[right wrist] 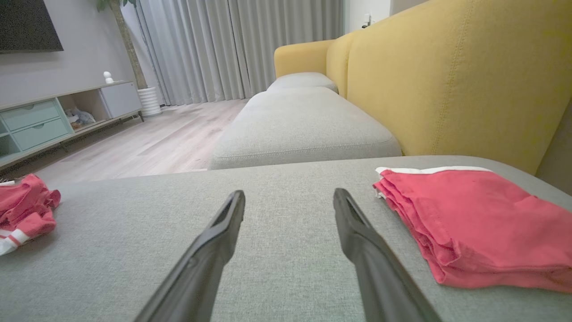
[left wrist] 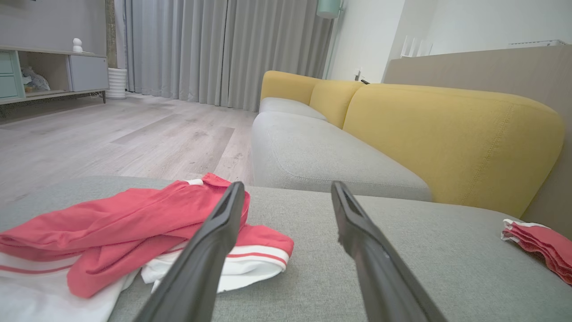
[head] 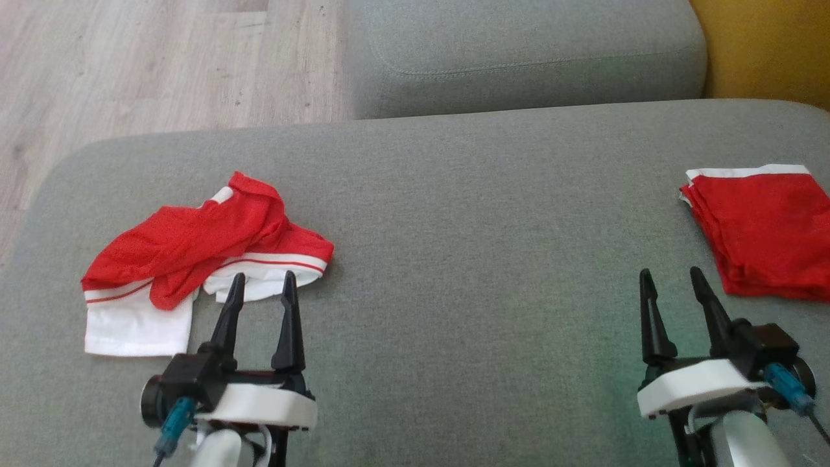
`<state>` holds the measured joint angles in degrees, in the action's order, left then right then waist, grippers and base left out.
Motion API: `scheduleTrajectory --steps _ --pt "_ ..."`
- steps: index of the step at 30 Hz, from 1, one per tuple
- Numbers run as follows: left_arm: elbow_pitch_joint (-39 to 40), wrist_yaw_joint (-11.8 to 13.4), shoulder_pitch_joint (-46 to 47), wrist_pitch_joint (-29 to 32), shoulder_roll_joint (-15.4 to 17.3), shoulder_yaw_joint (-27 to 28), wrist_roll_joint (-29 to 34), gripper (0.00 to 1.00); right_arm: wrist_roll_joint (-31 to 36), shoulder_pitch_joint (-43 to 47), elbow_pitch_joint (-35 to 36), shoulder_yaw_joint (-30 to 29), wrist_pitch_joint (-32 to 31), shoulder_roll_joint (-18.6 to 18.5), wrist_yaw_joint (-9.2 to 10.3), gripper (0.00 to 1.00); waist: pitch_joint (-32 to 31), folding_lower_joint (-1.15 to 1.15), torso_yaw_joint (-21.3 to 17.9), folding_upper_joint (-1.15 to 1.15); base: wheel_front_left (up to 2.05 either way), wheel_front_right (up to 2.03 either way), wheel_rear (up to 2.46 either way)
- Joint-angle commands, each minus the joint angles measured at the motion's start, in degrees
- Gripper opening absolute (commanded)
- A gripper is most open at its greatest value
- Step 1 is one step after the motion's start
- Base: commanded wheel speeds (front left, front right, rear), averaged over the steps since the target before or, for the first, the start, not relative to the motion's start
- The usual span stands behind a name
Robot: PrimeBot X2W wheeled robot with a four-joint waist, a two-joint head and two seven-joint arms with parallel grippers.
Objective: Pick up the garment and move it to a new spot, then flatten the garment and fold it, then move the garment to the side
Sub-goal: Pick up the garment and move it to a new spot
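Observation:
A crumpled red and white garment (head: 194, 253) lies in a heap at the left of the grey sofa cushion (head: 467, 214). My left gripper (head: 262, 285) stands open just in front of it, fingertips at its near white hem, nothing between the fingers. In the left wrist view the same garment (left wrist: 134, 228) lies left of and behind the left finger (left wrist: 210, 250). My right gripper (head: 671, 279) stands open over bare cushion at the lower right, holding nothing. In the right wrist view the crumpled garment (right wrist: 22, 210) shows at the far left edge.
A neatly folded red garment with a white band (head: 762, 227) lies at the right edge of the cushion, just right of my right gripper. Behind is a second grey seat (head: 519, 58) and yellow backrests (left wrist: 447, 138). Wooden floor (head: 130, 71) lies beyond the cushion's left edge.

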<state>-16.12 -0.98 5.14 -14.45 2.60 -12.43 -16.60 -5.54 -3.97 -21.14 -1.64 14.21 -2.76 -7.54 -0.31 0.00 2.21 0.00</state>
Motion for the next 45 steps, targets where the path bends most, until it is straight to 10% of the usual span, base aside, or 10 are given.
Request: scheduleTrajectory --steps 1,22,45 --pt "2.1 0.4 0.9 -0.5 0.3 2.4 -0.2 1.00 0.0 -2.0 2.6 1.8 0.7 -0.1 0.05 1.00 0.0 0.00 0.0 0.00 0.00 0.00 0.00" --pt "1.8 0.4 1.4 -0.5 0.3 2.3 0.0 1.00 -0.8 -0.4 6.2 2.7 0.8 -0.1 0.05 1.00 0.5 0.00 1.5 0.00 0.00 0.00 0.00" --pt "1.6 0.4 0.2 -0.5 0.3 4.3 1.5 1.00 -4.9 1.4 7.9 10.1 0.8 -0.1 0.05 1.00 -1.0 0.00 19.7 0.00 0.00 0.00 0.00"
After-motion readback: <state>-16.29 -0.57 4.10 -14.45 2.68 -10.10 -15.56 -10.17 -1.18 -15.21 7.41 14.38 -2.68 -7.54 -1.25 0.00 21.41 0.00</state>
